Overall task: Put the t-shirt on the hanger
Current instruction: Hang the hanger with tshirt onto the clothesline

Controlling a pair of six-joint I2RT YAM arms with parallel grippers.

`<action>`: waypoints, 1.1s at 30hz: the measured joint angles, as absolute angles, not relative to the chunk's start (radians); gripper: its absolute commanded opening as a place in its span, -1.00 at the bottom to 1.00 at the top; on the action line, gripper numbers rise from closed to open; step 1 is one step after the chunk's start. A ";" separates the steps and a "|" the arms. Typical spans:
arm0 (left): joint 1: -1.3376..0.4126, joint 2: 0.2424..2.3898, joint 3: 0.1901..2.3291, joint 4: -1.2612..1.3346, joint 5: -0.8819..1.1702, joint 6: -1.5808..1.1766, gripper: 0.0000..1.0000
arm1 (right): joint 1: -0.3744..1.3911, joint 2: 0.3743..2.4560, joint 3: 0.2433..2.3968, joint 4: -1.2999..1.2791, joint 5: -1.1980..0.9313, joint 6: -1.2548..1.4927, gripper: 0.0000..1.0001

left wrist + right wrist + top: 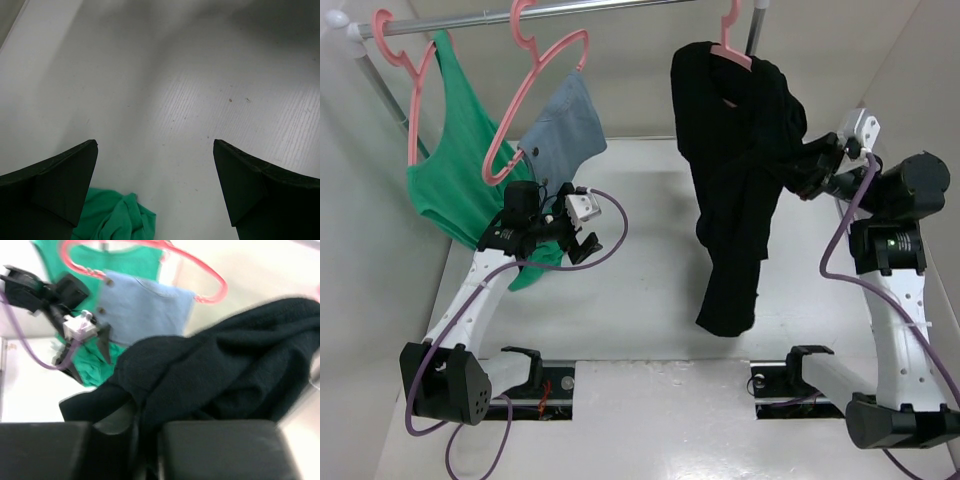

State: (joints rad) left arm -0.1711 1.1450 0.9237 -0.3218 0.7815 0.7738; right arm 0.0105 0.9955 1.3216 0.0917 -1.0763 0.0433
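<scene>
The black t-shirt (730,170) hangs bunched and lopsided from the pink hanger (732,52), whose hook goes up to the rail. Only the hanger's top shows above the cloth. My right gripper (798,178) is at the shirt's right side. In the right wrist view its jaws (147,450) stand nearly together with a fold of the t-shirt (215,370) pinched between them. My left gripper (588,240) hangs low over the table at the left, wide open. Nothing lies between its fingers (65,180), and a corner of green cloth (115,220) shows below them.
A green tank top (455,170) and a small blue-grey garment (565,125) hang on two other pink hangers at the left of the rail (470,20). The tank top's hem reaches the left arm. White walls enclose the white table (640,300).
</scene>
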 measured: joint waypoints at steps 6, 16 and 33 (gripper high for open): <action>-0.171 1.145 0.921 -0.321 0.781 0.782 1.00 | -0.098 0.996 1.187 0.052 -1.030 0.054 -0.28; -0.171 1.145 0.908 -0.318 0.781 0.798 1.00 | -0.123 1.015 1.113 -0.042 -0.955 0.019 -0.16; -0.173 1.134 0.818 -0.195 0.624 0.633 1.00 | -0.124 0.930 1.045 -0.448 -0.217 -0.101 1.00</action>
State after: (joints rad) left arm -0.1730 1.1336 0.8181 -0.1951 0.6235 0.6327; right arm -0.1238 0.9302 1.0451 -0.4484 -0.2169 -0.1013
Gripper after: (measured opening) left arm 0.997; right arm 0.995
